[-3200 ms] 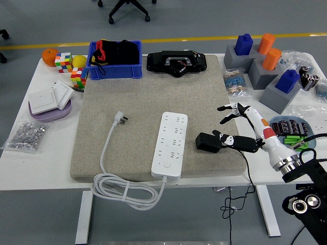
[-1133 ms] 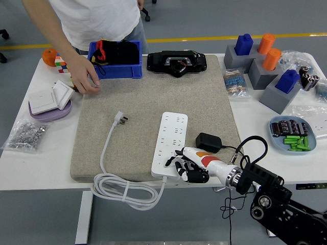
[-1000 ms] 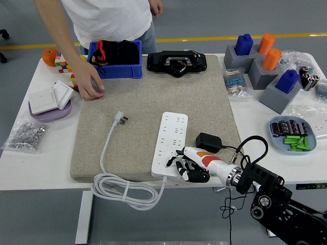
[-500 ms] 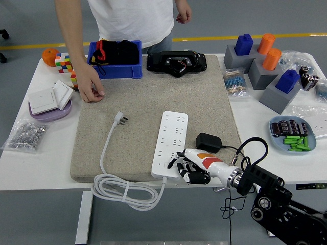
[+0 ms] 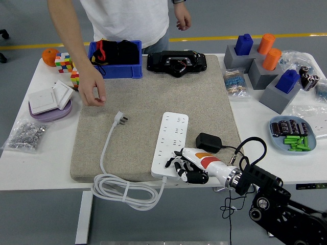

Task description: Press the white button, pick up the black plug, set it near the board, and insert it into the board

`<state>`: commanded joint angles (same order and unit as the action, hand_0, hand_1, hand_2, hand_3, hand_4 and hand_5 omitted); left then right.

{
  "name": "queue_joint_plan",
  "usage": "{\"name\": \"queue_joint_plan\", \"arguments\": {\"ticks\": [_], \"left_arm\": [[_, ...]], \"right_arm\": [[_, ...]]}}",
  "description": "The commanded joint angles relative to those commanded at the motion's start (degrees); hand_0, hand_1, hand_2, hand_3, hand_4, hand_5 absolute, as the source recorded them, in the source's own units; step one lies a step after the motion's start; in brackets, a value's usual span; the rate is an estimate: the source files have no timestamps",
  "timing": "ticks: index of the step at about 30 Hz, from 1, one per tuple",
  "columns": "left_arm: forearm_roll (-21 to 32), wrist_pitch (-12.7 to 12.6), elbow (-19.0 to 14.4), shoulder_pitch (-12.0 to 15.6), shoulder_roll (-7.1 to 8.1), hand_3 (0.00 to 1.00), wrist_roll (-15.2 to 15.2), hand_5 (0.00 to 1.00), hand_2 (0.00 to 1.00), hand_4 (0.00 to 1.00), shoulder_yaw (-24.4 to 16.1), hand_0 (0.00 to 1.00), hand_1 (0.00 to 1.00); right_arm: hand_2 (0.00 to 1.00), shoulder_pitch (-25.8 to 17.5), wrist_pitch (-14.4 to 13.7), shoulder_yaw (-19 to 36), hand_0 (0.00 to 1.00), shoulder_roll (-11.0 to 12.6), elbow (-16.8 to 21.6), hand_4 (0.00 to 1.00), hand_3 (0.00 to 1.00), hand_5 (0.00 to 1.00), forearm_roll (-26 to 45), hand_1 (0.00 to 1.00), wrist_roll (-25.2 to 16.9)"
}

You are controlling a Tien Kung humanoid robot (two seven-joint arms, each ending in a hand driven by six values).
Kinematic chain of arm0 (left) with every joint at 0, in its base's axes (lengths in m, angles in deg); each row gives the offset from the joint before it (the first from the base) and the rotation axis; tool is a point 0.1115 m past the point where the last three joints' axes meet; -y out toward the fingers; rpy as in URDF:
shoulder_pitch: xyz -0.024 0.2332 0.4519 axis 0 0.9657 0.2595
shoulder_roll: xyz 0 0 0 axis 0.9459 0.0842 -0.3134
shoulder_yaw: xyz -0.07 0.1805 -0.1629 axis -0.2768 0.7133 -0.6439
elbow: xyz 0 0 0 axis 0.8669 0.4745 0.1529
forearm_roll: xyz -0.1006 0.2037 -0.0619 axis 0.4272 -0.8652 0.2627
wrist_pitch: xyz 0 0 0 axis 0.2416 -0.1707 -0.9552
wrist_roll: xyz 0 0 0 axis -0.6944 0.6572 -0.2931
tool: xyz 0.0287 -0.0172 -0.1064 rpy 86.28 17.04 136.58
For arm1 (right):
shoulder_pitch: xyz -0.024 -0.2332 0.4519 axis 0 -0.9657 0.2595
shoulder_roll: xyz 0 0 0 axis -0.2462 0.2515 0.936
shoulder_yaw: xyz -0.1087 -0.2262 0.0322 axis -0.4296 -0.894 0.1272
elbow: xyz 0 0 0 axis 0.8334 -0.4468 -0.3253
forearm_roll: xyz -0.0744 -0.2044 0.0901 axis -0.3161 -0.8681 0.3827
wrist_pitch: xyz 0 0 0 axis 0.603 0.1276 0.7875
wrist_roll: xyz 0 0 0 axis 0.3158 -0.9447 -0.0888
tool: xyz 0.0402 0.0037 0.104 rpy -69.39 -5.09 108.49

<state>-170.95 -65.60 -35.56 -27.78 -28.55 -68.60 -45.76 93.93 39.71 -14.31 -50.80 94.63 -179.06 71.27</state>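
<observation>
From the head view, the right hand [image 5: 186, 167] rests at the near end of the white power strip [image 5: 170, 145], fingers curled loosely and holding nothing, fingertips touching the strip. The black plug [image 5: 208, 142] lies on the grey mat [image 5: 148, 97], just right of the strip. At the far side, a person's hand [image 5: 92, 90] hovers over the mat's left corner.

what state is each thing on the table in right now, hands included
right hand: fingers curled down at the near end of the power strip, holding nothing
power strip: flat on the mat, sockets empty
black plug: lying on the mat beside the strip, not inserted
white plug: loose on the mat, unplugged
white cable: coiled off the near table edge
person's hand: hovering at the mat's far left corner
</observation>
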Motion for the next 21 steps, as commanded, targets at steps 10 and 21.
{"name": "queue_joint_plan", "arguments": {"ticks": [10,21], "left_arm": [[0.1,0.0,0.0,0.0,-0.07,0.734,0.0,0.543,0.663,0.648,0.0,0.773,0.709],[0.2,-0.1,0.0,0.0,-0.09,0.734,-0.1,0.544,0.663,0.648,-0.2,0.773,0.709]], "right_arm": [[0.042,0.8,-1.3,-1.0,0.002,-0.1,-2.3,0.259,0.562,0.002,-0.4,0.002,-1.8],[0.042,1.2,-3.4,-1.3,0.002,-0.2,-3.3,0.256,0.557,0.002,-0.4,0.002,-4.0]]}}
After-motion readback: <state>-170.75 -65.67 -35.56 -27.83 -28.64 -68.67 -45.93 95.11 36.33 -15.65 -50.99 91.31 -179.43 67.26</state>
